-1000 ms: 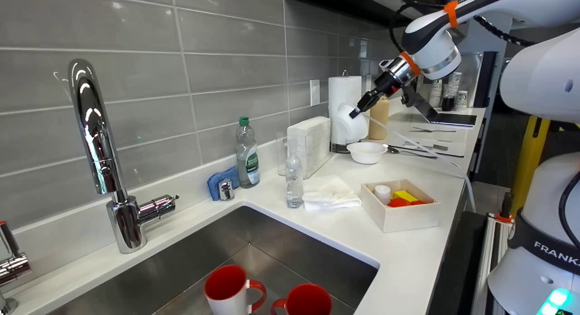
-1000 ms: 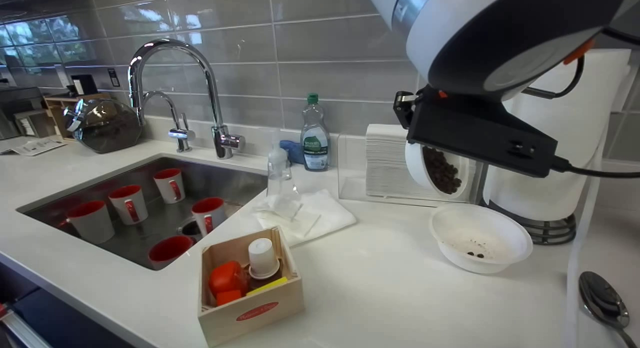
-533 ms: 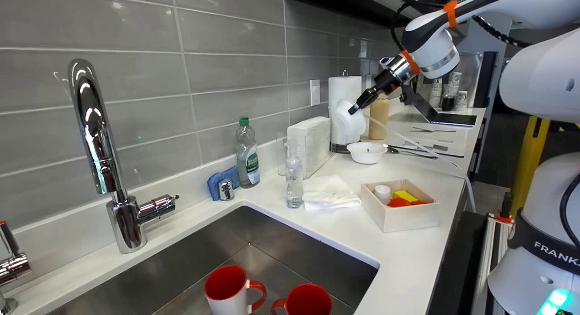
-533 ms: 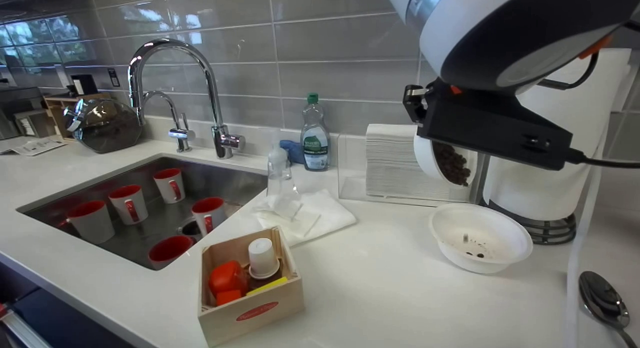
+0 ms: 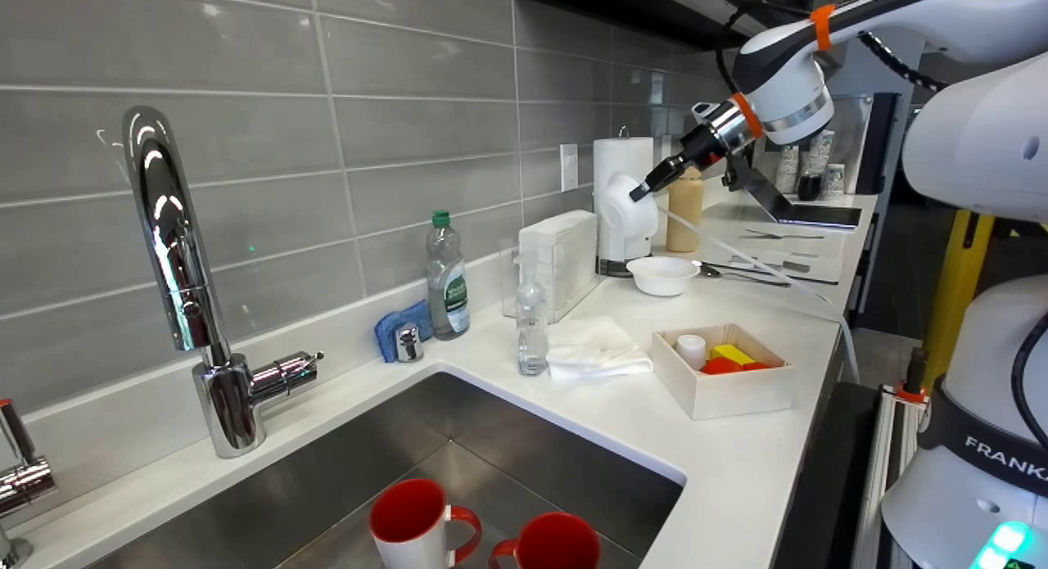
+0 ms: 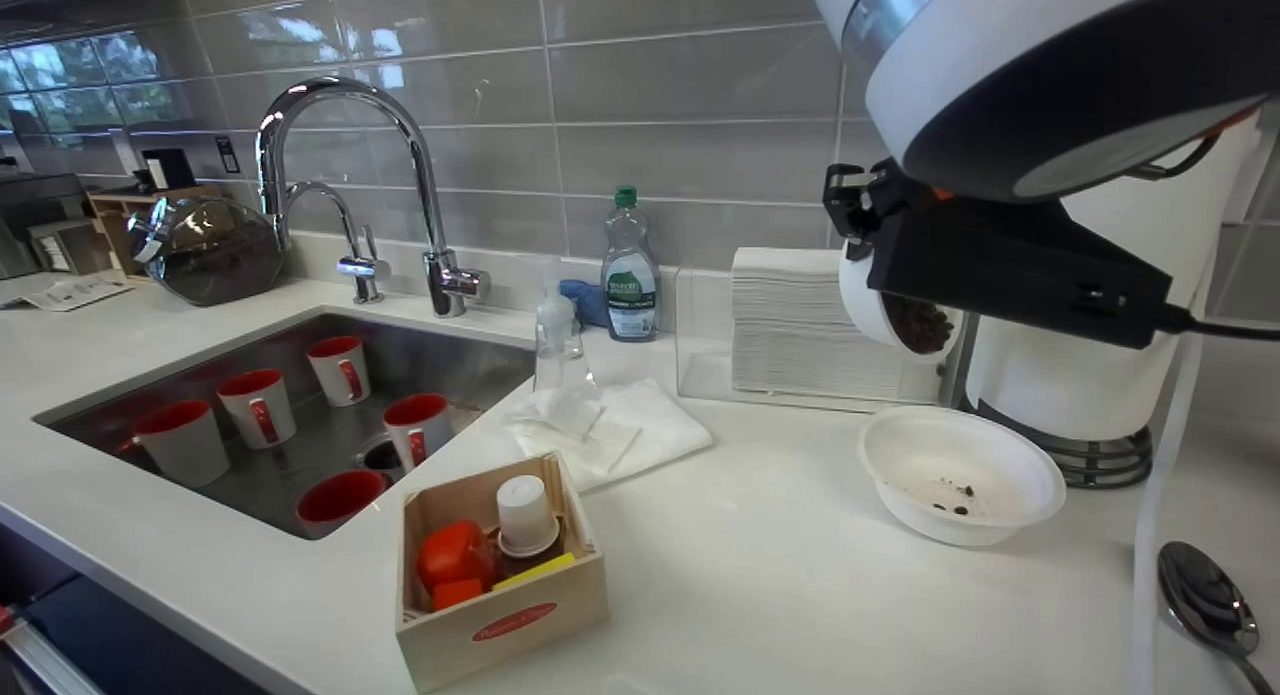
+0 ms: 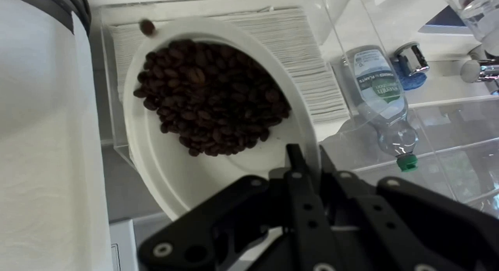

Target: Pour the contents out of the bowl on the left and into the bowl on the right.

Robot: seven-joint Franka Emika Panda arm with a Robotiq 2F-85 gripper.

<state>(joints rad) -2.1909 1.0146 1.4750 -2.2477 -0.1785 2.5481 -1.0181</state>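
"White round bowl (image 7: 202,173): you have it tilted in the air above the white countertop (image 6: 760,595), near the white paper-towel roll (image 7: 46,146). Grip?"

"Your black two-fingered gripper (image 7: 310,156) pinches the rim, one finger inside the wall, one outside."

"Direction, axis?"

"Base-to-mouth axis well off vertical. In an exterior view your bowl (image 6: 860,300) points its base left, its mouth right and somewhat downward. In the wrist view you look into the mouth."

"Load?"

"Dark-brown oval beans (image 7: 212,95), heaped at the side nearest the upper edge of the wrist view. One blurred bean (image 7: 147,27) shows at the rim's outer edge; you cannot tell here whether it touches."

"Below?"

"White, wide-mouthed second bowl (image 6: 930,455), upright on the countertop, lower than yours and apart from it in both exterior views. A few dark beans (image 6: 961,510) lie inside it."
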